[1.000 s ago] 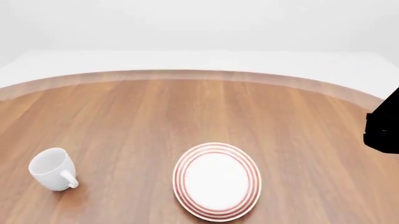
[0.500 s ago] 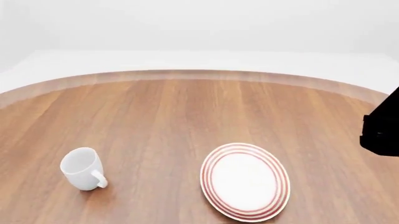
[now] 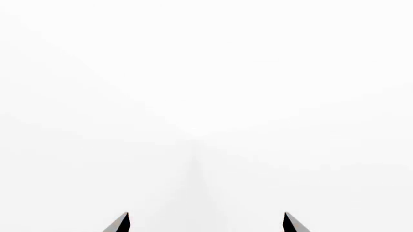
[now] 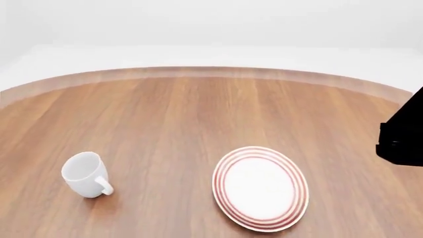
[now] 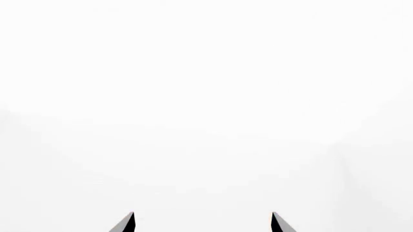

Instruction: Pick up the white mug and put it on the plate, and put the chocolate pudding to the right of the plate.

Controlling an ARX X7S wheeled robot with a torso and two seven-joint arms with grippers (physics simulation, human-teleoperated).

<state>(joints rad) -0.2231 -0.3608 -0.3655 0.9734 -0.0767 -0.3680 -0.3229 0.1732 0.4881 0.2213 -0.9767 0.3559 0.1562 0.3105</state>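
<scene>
head: white mug point(image 4: 85, 174) upright on wooden table point(image 4: 198, 114), left of plate point(image 4: 260, 188), well apart; black robot part point(image 4: 401, 134) at right edge | pudding: in no view | wrists: left gripper point(image 3: 205, 223) and right gripper point(image 5: 201, 222) fingertips spread, empty, facing blank white

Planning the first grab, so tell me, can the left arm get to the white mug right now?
Probably yes, once it comes in. The white mug stands alone on the table, well left of the plate, nothing crowding it. The left tool is open, facing blank white.
</scene>
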